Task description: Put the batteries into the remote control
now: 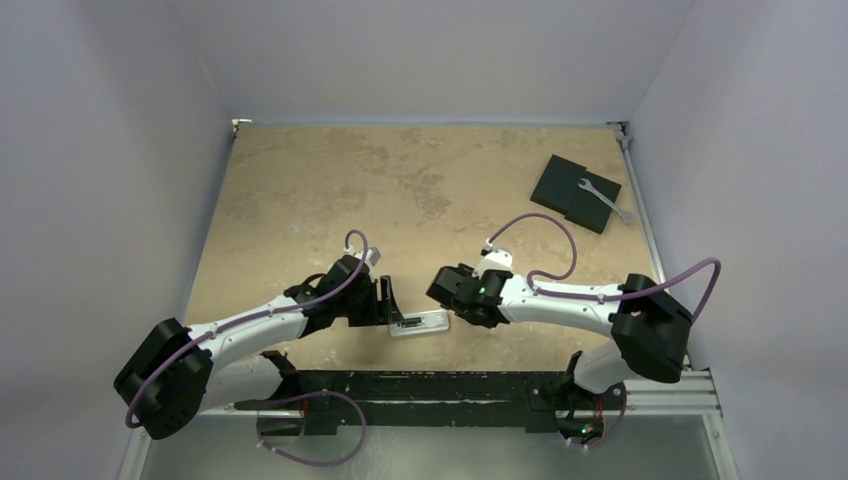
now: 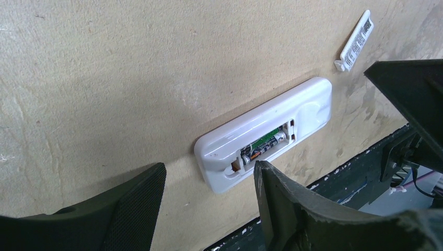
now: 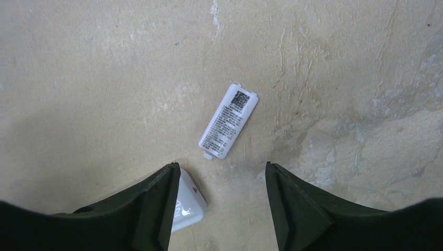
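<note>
A white remote control (image 2: 251, 123) lies face down on a tan table (image 1: 330, 190) with its battery bay uncovered. The batteries (image 2: 265, 143) sit inside the bay, one metal end showing. A loose battery cover (image 3: 228, 121) lies flat near the remote's end farthest from the bay, not touching it. The left gripper (image 2: 208, 172) hovers at the remote's bay end — jaws spread, holding nothing. The right gripper (image 3: 222, 172) hangs over the remote's other end, beside the cover — also released and empty.

light: soft, even | shadows: diffuse by fingers (image 3: 156, 209) (2 wrist views) | focus: tabletop (image 3: 104, 78) sharp, top view softer
</note>
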